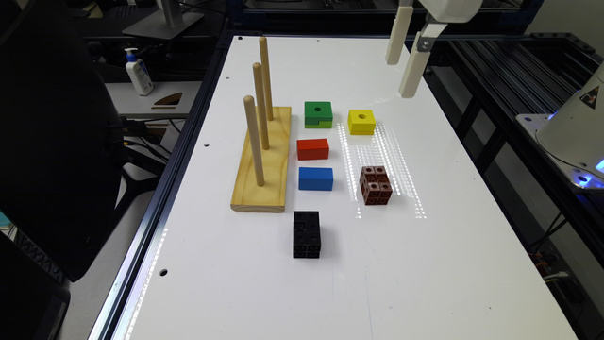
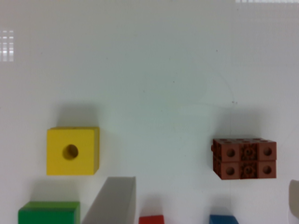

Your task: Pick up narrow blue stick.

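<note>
Gripper held high above the table's far end, fingers spread, gripping nothing. Blue stick lies flat, well apart, beside the red block.

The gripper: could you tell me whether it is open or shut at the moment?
Open. The gripper hangs above the table's far end, its two pale fingers clearly spread apart with nothing between them.
</note>
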You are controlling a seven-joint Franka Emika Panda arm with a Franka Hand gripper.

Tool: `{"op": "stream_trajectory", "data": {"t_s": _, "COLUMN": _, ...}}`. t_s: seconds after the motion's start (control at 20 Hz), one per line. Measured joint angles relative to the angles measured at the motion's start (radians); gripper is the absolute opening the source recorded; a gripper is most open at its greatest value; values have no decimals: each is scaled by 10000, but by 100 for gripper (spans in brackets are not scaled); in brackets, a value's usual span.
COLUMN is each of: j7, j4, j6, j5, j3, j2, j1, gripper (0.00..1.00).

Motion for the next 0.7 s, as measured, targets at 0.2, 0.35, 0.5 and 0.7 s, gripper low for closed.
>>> {"op": "stream_trajectory", "data": {"t_s": 0.2, "j7": 13, "j4": 261, "j6": 2, "j5": 4, "j3": 23, "j2": 290, "j1": 1, "gripper": 100}}
{"op": "stream_trajectory", "data": {"t_s": 0.35, "j7": 127, "j4": 564, "j6": 3, "j5": 12, "j3": 137, "j2": 558, "j1": 5, "gripper": 100}}
{"op": "stream_trajectory", "data": {"t_s": 0.5, "j7": 341, "j4": 964, "j6": 3, "j5": 12, "j3": 327, "j2": 961, "j1": 4, "gripper": 100}}
{"op": "stream_trajectory", "data": {"t_s": 0.7, "j7": 399, "j4": 1284, "j6": 3, "j5": 12, "j3": 385, "j2": 1351, "j1": -6, "gripper": 100}}
